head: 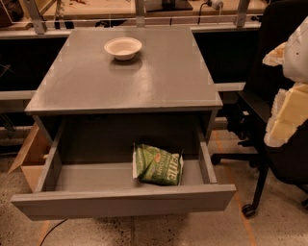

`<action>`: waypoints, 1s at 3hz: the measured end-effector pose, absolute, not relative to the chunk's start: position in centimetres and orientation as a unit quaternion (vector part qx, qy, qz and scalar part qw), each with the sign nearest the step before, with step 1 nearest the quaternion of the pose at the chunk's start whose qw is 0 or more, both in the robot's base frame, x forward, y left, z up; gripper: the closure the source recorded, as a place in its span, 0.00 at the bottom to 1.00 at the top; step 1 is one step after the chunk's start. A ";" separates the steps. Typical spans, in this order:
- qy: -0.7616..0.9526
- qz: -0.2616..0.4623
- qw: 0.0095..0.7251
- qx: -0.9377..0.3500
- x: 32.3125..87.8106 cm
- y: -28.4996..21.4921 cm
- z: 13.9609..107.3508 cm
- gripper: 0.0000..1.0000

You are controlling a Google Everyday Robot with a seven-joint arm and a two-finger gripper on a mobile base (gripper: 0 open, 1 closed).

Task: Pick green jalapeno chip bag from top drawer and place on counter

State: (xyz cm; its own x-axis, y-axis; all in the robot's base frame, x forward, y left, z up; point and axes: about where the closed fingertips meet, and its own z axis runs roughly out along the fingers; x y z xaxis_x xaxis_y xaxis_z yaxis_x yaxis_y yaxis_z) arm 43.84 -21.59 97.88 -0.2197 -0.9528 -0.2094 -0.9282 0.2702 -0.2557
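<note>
The green jalapeno chip bag (158,165) lies crinkled in the top drawer (120,201), right of the middle and near the front. The drawer is pulled fully out below the grey counter (130,77). My gripper (269,98) is at the right edge of the view, level with the counter's front edge and well to the right of it. It is up and to the right of the bag and far from it. Its yellowish fingers (286,115) stand apart and hold nothing.
A white bowl (123,47) sits at the back of the counter. A black office chair (269,144) stands close to the cabinet's right side, behind the gripper. A cardboard box (30,156) is on the floor at left. A wooden bench with metal posts (139,12) runs behind.
</note>
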 end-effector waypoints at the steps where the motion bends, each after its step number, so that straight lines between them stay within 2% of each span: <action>1: 0.780 -0.037 0.164 -0.603 43.9 -21.4 97.8 0.00; 3: 0.783 0.048 0.148 -0.602 43.9 -15.8 89.6 0.00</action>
State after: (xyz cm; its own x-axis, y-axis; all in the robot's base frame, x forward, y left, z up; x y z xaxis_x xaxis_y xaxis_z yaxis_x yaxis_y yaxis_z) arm 43.92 -15.76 89.64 -0.2322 -0.9284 -0.2900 -0.9569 0.2715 -0.1028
